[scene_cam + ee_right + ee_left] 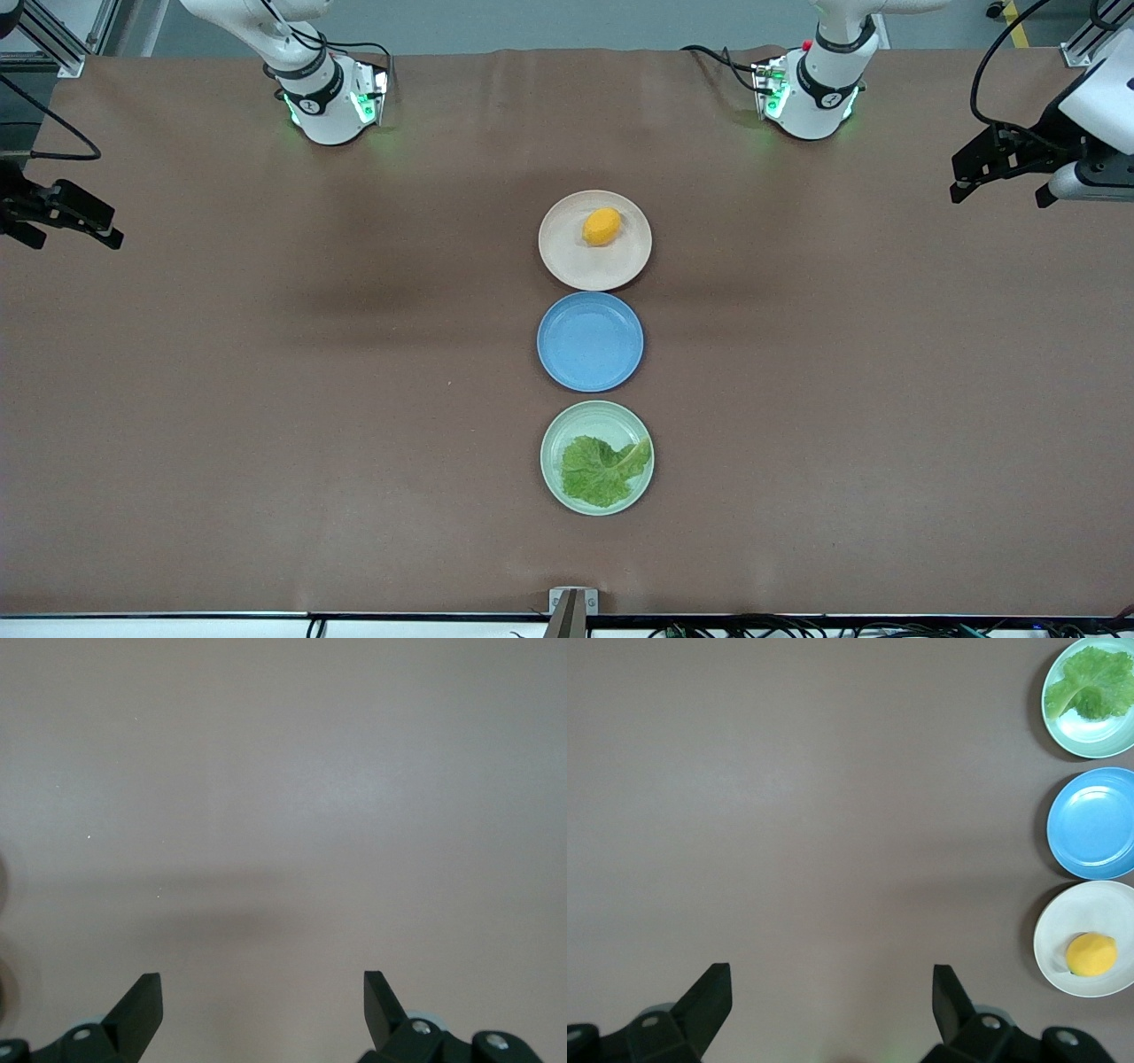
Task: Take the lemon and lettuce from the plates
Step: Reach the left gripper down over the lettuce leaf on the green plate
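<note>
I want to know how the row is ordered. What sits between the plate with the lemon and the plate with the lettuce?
In the front view, an empty blue plate lies between the beige plate holding the lemon and the green plate holding the lettuce.

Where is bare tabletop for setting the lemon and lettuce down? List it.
Bare table lies at both arms' ends of the plate row. Crowded: beige plate with lemon, blue plate, green plate with lettuce.

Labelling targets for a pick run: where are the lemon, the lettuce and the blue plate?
lemon [601,227], front view, middle of the fruit.
lettuce [601,470], front view, centre of the leaf.
blue plate [590,341], front view, bare middle of the dish.
</note>
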`<state>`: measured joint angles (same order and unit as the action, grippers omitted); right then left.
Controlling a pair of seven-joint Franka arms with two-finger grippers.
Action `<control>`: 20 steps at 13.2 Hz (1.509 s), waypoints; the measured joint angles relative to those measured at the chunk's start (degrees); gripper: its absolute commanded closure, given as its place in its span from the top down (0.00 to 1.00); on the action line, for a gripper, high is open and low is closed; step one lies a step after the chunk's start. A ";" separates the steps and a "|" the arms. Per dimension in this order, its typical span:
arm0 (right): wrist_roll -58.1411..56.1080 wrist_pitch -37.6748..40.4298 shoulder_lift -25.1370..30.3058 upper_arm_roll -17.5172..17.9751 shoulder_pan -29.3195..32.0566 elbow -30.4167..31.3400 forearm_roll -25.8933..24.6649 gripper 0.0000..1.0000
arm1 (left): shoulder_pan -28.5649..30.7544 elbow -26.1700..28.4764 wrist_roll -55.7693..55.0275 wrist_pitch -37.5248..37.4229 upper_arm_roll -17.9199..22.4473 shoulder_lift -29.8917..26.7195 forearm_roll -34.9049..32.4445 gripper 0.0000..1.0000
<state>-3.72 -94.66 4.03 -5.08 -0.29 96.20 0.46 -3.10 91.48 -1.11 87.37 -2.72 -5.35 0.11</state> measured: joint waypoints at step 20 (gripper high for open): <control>0.00 1.25 -0.36 -0.30 -0.86 1.14 0.69 1.00 | -17.12 -4.90 0.69 41.19 -3.20 34.12 0.00 1.00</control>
<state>-3.72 -93.42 3.67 -5.38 -1.15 97.34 1.15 -20.22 86.58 -0.42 128.56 -5.92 28.77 0.11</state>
